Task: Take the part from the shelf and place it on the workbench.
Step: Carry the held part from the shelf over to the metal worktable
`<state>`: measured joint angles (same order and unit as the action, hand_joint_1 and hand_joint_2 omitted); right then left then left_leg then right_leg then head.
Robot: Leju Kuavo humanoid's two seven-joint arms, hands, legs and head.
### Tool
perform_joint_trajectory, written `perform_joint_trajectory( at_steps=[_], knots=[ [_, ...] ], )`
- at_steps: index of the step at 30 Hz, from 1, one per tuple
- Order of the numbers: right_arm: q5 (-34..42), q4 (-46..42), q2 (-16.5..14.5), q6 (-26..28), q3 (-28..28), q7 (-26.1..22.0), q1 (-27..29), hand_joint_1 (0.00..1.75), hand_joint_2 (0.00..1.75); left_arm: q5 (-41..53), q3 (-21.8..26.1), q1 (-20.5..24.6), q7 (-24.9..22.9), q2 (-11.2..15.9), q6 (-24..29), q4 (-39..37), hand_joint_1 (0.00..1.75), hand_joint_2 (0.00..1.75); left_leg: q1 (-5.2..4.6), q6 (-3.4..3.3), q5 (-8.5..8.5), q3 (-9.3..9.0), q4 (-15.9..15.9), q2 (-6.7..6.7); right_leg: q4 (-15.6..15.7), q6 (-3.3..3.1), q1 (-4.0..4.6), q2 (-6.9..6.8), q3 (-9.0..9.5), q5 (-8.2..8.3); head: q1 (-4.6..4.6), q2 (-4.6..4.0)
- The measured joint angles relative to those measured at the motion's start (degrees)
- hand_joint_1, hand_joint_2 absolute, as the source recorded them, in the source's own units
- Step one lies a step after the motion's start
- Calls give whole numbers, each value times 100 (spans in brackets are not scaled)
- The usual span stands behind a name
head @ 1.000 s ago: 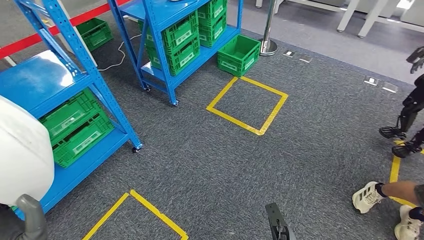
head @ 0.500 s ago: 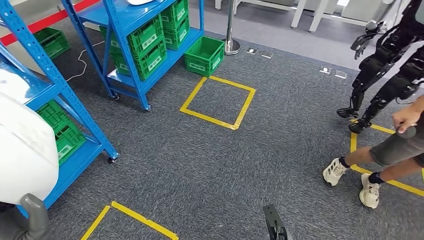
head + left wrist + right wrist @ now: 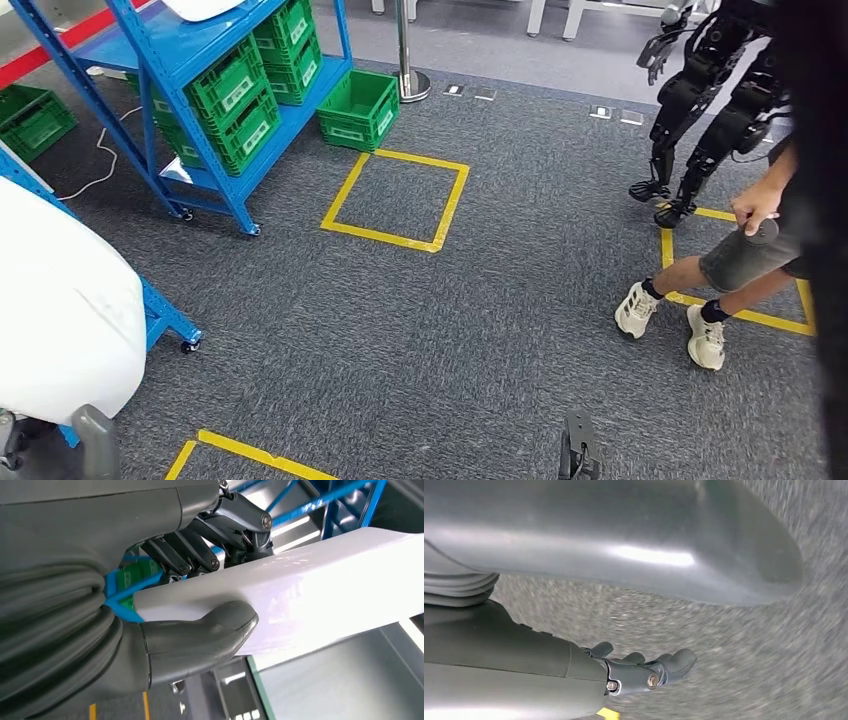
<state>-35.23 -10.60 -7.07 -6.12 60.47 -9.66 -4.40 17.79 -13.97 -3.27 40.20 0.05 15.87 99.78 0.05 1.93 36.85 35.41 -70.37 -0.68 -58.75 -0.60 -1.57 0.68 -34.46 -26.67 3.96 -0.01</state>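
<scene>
The large white glossy moulded part [image 3: 320,595], a smooth curved shell, is off the shelf and carried at the robot's left side, showing in the head view as a big white rounded mass low on the left. It looks rigid and thin-walled, so probably light for its bulk, but the shiny skin should be slippery and its size makes it awkward; I judge the safest hold is at an edge, where fingers can wrap one face and the thumb press the other. The left hand [image 3: 210,595] does just that: the left wrist view shows the thick grey thumb [image 3: 210,635] pressed against one face and the dark fingers [image 3: 200,555] hooked over the opposite side, pinching the shell near its end, which leaves most of the part cantilevered beyond the grasp. The right hand [image 3: 644,672] hangs over blurred grey carpet with its fingers curled loosely and nothing in them. The wrist view gives the contact in detail but little of the room; the head view gives the surroundings: the blue steel shelf unit [image 3: 175,60] holding green plastic crates [image 3: 235,95], a loose green crate [image 3: 358,108] on the floor, a yellow tape square [image 3: 395,200], a person in white trainers [image 3: 670,325] standing near, and a second dark humanoid robot [image 3: 705,100] beyond. No workbench can be made out.
</scene>
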Motion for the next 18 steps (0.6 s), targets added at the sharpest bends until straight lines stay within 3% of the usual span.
perform_joint_trajectory(
  at_steps=[2, 4, 6, 7, 9, 11, 13, 14, 15, 16, 17, 18],
  knots=[
    [182, 0, -49, 13, 353, -4, 15, 0, 0, 53, -25, -89, -1, 22, -40, -33, 175, 175, 22, 7, -121, 13, -66, 56, -19, 24, -11, 199, -29, 24, -1, 0],
    [220, 1, -90, 22, 582, -4, 22, 0, 0, 83, -47, -128, -1, 35, -49, -52, 175, 175, 60, 0, -516, -341, 667, 328, -50, 82, -24, 413, -62, 49, -4, 0],
    [223, 1, -107, 27, 673, -4, 11, 0, 0, 91, -55, -145, -3, 42, -50, -55, 175, 175, 71, -33, -626, -525, 1112, 581, -54, 164, -27, 549, -109, 82, -7, 0],
    [224, 1, -114, 29, 708, -4, 13, 0, 0, 92, -60, -151, -3, 44, -50, -56, 175, 175, 57, -67, -613, -522, 1142, 600, -38, 216, -32, 613, -133, 108, -9, 1],
    [230, 2, -125, 30, 767, -4, 34, 0, 0, 91, -80, -153, -2, 46, -50, -53, 175, 175, 53, -167, -663, -529, 1163, 447, -8, 305, -53, 689, -171, 157, -11, 0],
    [274, 2, -134, 12, 823, -37, 34, 0, 0, 85, -114, -158, 0, 46, -49, -41, 175, 175, 66, -262, -725, -543, 1209, 280, -244, 341, -27, 471, -304, 7, 8, 0],
    [362, 1, -139, -53, 881, -163, 7, 0, 0, 53, -159, -165, 1, 57, -51, -37, 175, 175, 40, -309, -748, -515, 1216, 105, -925, 338, 15, 134, -615, -387, 30, 1],
    [414, 1, -139, -101, 917, -262, -3, 0, 0, 20, -193, -155, 0, 67, -60, -46, 175, 175, 21, -317, -749, -496, 1209, 9, -1311, 337, 23, 51, -780, -565, 33, 0],
    [472, 1, -139, -158, 955, -373, -7, 0, 0, -15, -233, -124, -1, 77, -73, -66, 175, 175, 4, -322, -748, -481, 1200, -79, -1545, 333, 24, 18, -862, -642, 32, 0],
    [531, 1, -136, -220, 996, -489, -6, 0, 0, -49, -279, -73, -1, 85, -91, -95, 175, 175, -8, -326, -747, -469, 1191, -160, -1590, 325, 25, -2, -846, -627, 33, 0],
    [588, 1, -130, -284, 1035, -595, -6, 0, 0, -89, -324, -1, -2, 90, -113, -129, 175, 175, -16, -326, -746, -460, 1182, -232, -1411, 311, 30, -25, -715, -525, 33, -1],
    [646, 0, -118, -350, 1075, -695, -11, 0, 0, -131, -371, 97, -2, 90, -112, -165, 175, 175, -22, -323, -742, -456, 1171, -299, -1028, 289, 42, -95, -472, -369, 32, -1]
  ],
)
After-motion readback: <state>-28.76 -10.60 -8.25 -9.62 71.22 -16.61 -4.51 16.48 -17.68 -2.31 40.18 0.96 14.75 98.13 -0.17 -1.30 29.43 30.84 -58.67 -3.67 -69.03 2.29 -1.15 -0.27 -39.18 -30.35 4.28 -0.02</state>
